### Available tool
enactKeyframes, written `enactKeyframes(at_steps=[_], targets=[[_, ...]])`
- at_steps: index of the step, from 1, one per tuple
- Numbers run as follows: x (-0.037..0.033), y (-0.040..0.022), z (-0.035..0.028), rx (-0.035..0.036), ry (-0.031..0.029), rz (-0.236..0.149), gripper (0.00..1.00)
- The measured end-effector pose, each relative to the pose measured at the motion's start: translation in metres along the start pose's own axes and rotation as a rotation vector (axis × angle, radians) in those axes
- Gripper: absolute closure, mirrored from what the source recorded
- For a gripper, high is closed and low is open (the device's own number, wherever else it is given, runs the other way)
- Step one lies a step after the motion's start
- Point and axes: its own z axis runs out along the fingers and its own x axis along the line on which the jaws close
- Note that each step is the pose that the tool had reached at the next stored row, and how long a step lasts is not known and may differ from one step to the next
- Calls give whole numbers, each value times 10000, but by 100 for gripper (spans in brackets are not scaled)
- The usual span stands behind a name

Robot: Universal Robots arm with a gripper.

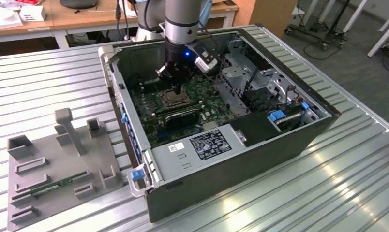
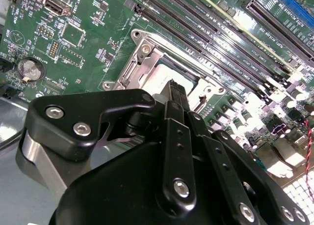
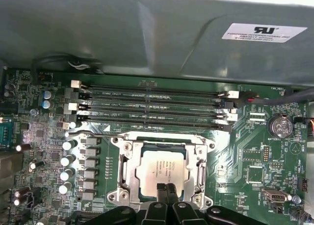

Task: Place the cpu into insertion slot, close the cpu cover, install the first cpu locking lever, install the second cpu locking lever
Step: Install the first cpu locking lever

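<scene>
The cpu point(image 3: 159, 167) lies flat in the insertion slot point(image 3: 119, 195) on the green motherboard, its pale metallic top showing through the window of the cpu cover point(image 3: 197, 154). The silver cover frame lies down around it. My gripper point(image 3: 166, 187) hangs just above the near edge of the chip, its two black fingertips pressed together with nothing between them. In the exterior view the gripper point(image 1: 176, 90) points down into the open computer case onto the socket point(image 1: 175, 100). In the second wrist view the gripper point(image 2: 175, 89) hides most of the slot point(image 2: 142, 50).
Long black memory slots point(image 3: 152, 104) run beside the socket. Capacitors point(image 3: 67, 161) stand on its other side. The case wall point(image 1: 127, 104), drive cage point(image 1: 246, 79) and power supply point(image 1: 201, 145) ring the board. A grey fixture point(image 1: 59, 174) with a green memory stick point(image 1: 52, 186) lies at the exterior view's left.
</scene>
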Motion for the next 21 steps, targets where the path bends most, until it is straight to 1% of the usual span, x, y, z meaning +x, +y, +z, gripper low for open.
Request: enactKeyframes(at_steps=[12,21], targets=[[58,3,0,0,0,-1,89],[60,3,-11,2,1,-1,89]])
